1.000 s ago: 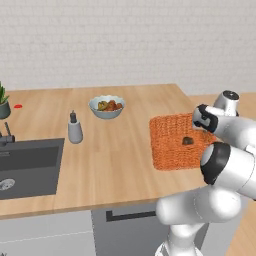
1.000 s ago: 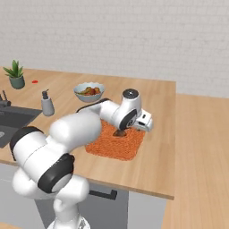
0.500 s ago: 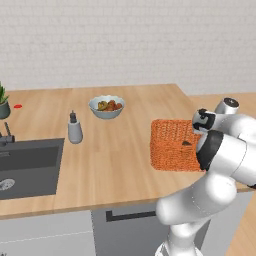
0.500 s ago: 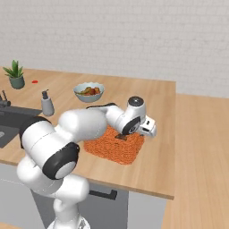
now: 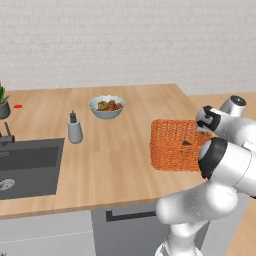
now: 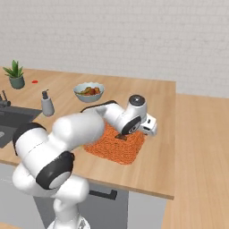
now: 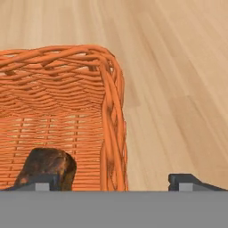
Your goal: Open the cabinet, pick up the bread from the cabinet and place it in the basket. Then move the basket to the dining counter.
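1. We see the gripper (image 7: 115, 181) with its jaws spread wide astride the right wall of the basket (image 5: 176, 145), one tip inside and one outside, pinching nothing.
2. The basket sits on the dining counter (image 5: 120, 150) near its right edge, and the bread (image 7: 46, 168) lies on the basket floor away from that wall.
3. We judge the basket light but somewhat springy: the woven wall may flex under a squeeze, so the thick braided rim is the firmest place to grasp.
4. The bread looks small, light and loose; we expect it to slide or roll if the basket tips.
5. The counter's right edge lies just beyond the basket, so room on that side is scant.
6. Open wood stretches toward the centre, with the bowl (image 5: 106, 106) near the back edge and the soap bottle (image 5: 75, 129) beside the sink (image 5: 27, 167), both well apart.
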Motion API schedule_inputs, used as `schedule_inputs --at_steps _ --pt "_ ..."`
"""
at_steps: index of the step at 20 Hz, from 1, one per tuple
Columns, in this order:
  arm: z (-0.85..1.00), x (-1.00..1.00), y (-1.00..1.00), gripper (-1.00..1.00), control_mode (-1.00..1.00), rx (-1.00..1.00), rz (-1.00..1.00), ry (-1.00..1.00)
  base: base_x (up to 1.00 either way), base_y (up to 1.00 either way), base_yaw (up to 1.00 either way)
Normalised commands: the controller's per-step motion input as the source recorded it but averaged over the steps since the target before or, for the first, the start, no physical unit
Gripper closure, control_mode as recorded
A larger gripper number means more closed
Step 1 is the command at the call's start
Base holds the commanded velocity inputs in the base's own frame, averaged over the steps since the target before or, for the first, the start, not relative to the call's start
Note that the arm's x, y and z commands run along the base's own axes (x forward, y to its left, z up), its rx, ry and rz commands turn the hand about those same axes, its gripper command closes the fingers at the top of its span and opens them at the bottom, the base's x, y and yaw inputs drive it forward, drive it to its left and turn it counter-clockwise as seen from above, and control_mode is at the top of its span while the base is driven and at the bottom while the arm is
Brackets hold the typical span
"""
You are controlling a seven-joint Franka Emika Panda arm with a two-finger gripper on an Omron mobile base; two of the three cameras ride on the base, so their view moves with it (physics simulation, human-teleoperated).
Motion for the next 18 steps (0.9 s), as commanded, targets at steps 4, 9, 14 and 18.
schedule_inputs --at_steps 4,9,14,18 --pt "0.71 -0.75 0.14 -1.0 -1.0 0.0 0.0 -0.2 0.0 0.0 0.0" --pt "0.75 -0.82 0.46 -1.0 -1.0 0.0 0.0 -0.17 0.0 0.0 0.0" --pt "0.57 -0.87 0.89 -1.0 -1.0 0.01 0.01 -0.16 0.0 0.0 0.0" --pt "0.56 -0.88 1.0 -1.0 -1.0 0.0 0.03 -0.12 0.0 0.0 0.0"
